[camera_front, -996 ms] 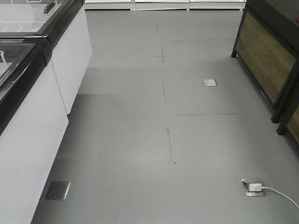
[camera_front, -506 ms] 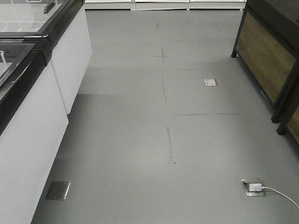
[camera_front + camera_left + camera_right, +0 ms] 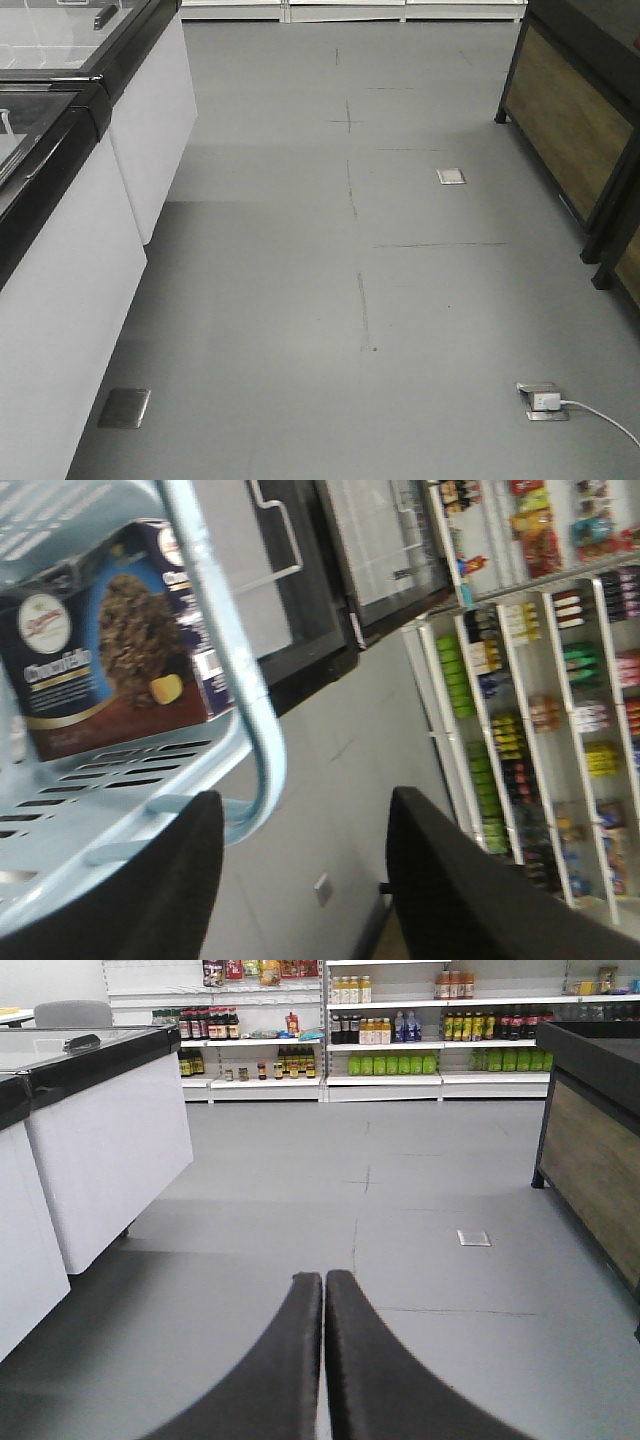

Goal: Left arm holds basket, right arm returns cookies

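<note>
The left wrist view shows the light blue basket (image 3: pixel 100 810) at the left, its slotted wall tilted. The cookies (image 3: pixel 110 650), a dark navy carton picturing chocolate-chip cookies, lie inside it. The basket's blue handle (image 3: pixel 235 670) curves down and ends behind my left finger. My left gripper (image 3: pixel 303 800) is open wide, with only grey floor between its fingers. In the right wrist view my right gripper (image 3: pixel 324 1278) is shut on nothing and points along the aisle above the floor. Neither arm shows in the exterior view.
White chest freezers (image 3: pixel 60 300) with black rims line the left side. A wood-panelled stand (image 3: pixel 570 120) is at the right. A floor socket with a white plug and cable (image 3: pixel 545 401) and a metal floor plate (image 3: pixel 124 408) lie ahead. Stocked shelves (image 3: pixel 390 1030) close the aisle's far end.
</note>
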Available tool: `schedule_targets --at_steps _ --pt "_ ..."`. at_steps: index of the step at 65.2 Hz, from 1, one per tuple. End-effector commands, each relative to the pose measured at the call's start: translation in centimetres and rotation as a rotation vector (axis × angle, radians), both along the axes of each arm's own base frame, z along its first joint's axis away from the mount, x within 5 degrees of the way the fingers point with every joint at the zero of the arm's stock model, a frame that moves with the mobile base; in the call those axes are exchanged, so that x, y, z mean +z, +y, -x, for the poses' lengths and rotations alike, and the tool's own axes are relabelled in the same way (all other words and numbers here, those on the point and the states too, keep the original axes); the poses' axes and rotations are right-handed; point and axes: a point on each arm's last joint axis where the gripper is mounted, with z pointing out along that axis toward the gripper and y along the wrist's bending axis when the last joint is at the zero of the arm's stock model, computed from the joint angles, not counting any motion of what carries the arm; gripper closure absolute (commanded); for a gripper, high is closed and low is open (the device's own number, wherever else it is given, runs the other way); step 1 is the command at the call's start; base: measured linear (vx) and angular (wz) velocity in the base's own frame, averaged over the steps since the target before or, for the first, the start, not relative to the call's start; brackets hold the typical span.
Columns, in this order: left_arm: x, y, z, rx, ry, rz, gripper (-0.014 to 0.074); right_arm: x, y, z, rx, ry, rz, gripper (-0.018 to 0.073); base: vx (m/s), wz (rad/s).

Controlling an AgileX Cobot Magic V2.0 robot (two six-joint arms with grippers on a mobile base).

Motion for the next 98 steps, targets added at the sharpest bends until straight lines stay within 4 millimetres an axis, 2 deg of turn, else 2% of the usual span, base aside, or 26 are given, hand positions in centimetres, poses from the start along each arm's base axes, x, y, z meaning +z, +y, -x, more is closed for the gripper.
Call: schedule_targets --at_steps 1,10,26,32,42,60,69,83,98 --pt "1.9 0.1 -0.1 -0.011 -0.142 -0.010 0.0240 0.8 0.0 0.1 0.003 -0.090 0.003 0.0567 0.00 0.00" --pt "1.3 0.7 -0.1 -0.008 -0.128 0.009 0.0213 0.8 0.0 0.1 0.003 -0.090 0.003 0.0567 0.00 0.00" --pt "0.6 1.4 -0.3 0.002 -0.093 0.006 0.0031 0.8 0.0 0.1 0.003 -0.090 0.003 0.0567 0.00 0.00" --pt "0.6 1.9 -0.1 0.050 -0.083 -0.016 0.0001 0.8 0.0 0.1 0.003 -0.090 0.003 0.0567 0.00 0.00" --pt "0.0 3.2 -0.5 0.113 -0.112 0.047 0.0015 0.8 0.0 0.1 0.003 -0.090 0.003 0.0567 0.00 0.00" --pt "-2.3 5.7 -2.4 0.049 -0.213 0.193 0.0051 0.8 0.0 0.1 0.003 -0.090 0.003 0.0567 0.00 0.00" --pt "-2.6 6.3 -3.5 0.013 -0.299 0.186 0.0065 0.8 0.0 0.1 0.003 -0.090 0.003 0.0567 0.00 0.00" --pt "-3.9 6.7 -5.6 -0.026 -0.331 0.247 0.0085 0.8 0.0 0.1 0.003 -0.090 0.003 0.0567 0.00 0.00" --pt "-3.7 7.3 -5.7 -0.002 -0.390 0.211 0.0118 0.8 0.0 0.1 0.003 -0.090 0.003 0.0567 0.00 0.00"
